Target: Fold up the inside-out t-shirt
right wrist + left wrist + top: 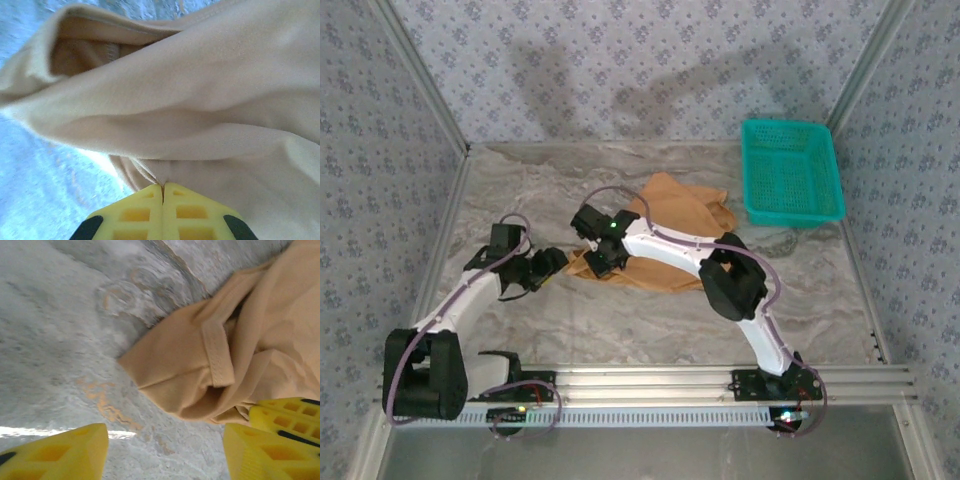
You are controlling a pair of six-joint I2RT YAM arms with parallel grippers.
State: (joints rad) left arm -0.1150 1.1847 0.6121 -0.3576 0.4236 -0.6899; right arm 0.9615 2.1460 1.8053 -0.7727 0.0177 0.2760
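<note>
The inside-out t-shirt (682,208) lies crumpled in a tan heap on the marbled table, right of centre. My right gripper (601,260) reaches over the heap to its left edge. In the right wrist view this gripper (163,188) is shut, with a stitched hem of the t-shirt (200,100) pinched between the yellow fingertips. My left gripper (548,264) sits just left of the cloth. Seen from the left wrist, the left gripper (165,455) is open over bare table, a little short of a sleeve fold of the t-shirt (190,365). The right gripper's yellow fingers (287,412) show beside it.
A teal plastic basket (752,170) stands at the back right of the table (520,190). Patterned walls close in the table on the left, back and right. The aluminium rail (660,380) holding both arm bases runs along the near edge.
</note>
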